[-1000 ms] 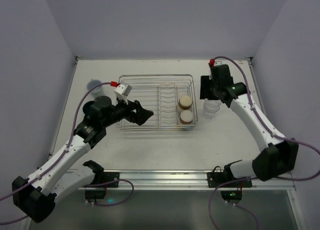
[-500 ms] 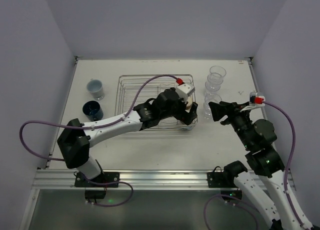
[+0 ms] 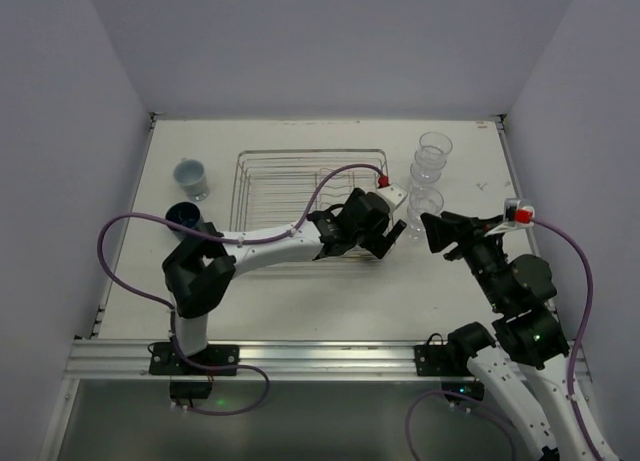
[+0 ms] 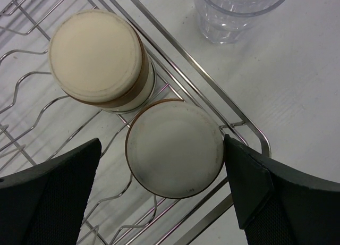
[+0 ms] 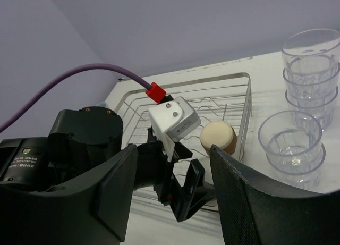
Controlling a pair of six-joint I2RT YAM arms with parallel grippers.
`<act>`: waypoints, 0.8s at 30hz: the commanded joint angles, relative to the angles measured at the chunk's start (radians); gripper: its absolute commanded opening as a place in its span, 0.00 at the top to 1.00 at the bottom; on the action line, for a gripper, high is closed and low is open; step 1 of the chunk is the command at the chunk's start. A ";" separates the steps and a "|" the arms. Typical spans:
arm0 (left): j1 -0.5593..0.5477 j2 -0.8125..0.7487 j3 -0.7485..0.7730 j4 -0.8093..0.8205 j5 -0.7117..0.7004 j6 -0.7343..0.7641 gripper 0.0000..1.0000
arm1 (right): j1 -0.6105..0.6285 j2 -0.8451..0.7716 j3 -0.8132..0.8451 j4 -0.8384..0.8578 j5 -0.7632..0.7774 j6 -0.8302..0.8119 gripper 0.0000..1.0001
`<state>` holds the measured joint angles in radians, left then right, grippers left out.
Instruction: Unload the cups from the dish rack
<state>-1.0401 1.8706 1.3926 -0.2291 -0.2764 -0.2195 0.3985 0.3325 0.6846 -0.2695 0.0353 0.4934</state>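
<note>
While the left gripper (image 4: 162,149) hovers spread wide over the nearer tan cup (image 4: 175,162), upturned in the dish rack's (image 3: 310,152) right near corner, no grasp is made yet. Next: descend, straddle, close. Right gripper (image 3: 432,231) parted, empty, beside clear tumblers (image 3: 428,171).

The white table (image 3: 300,301) carries everything here. On its middle part, somewhat to the far side, sits the wire dish rack (image 3: 275,181). To the left of the rack, apart from it, a pale blue cup (image 3: 191,177) stands with its mouth up. A dark blue cup (image 3: 182,216) stands just on the near side of it. To the right of the rack, five clear tumblers (image 3: 428,166) stand in two stacks, three in the far one and two in the near one. The near stack (image 5: 291,144) is a little apart from the far one.
</note>
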 commanded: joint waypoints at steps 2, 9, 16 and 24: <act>0.002 0.036 0.057 -0.004 -0.024 0.016 0.00 | -0.001 0.011 0.006 0.026 0.008 0.000 0.41; 0.003 0.055 0.054 0.022 -0.012 0.014 0.13 | 0.000 0.030 0.006 0.032 -0.008 0.005 0.41; 0.037 -0.085 -0.029 0.109 0.025 0.012 0.35 | -0.001 0.072 0.038 0.012 -0.015 0.016 0.35; 0.107 -0.270 -0.148 0.262 0.138 -0.049 0.55 | -0.001 0.083 0.049 0.039 -0.060 0.057 0.24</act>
<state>-0.9604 1.7100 1.2686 -0.1173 -0.1764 -0.2352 0.3985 0.4015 0.6861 -0.2714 0.0078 0.5247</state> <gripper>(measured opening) 0.730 0.759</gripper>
